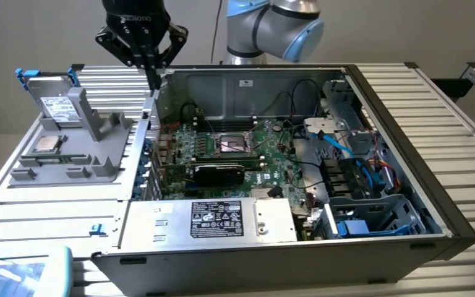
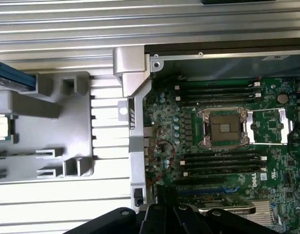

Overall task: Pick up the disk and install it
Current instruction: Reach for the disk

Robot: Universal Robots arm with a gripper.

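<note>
The disk [image 1: 59, 106], silver-grey with a white label and blue carrier ends, leans upright in a grey plastic stand [image 1: 85, 154] at the exterior view's left, outside the computer case. My gripper [image 1: 151, 79] hangs above the case's left wall, to the right of the disk and apart from it. Its dark fingers are shut together with nothing between them. In the wrist view the gripper [image 2: 167, 197] points down over the motherboard's edge, and the disk's blue edge [image 2: 13, 82] shows off to one side.
The open computer case [image 1: 402, 105] lies on a ribbed metal table [image 1: 47, 210]. Inside it are the motherboard [image 1: 229, 145], a silver power box with a black label [image 1: 213, 219], cables and a drive cage [image 1: 370, 216]. A small square chip [image 1: 47, 143] rests on the stand.
</note>
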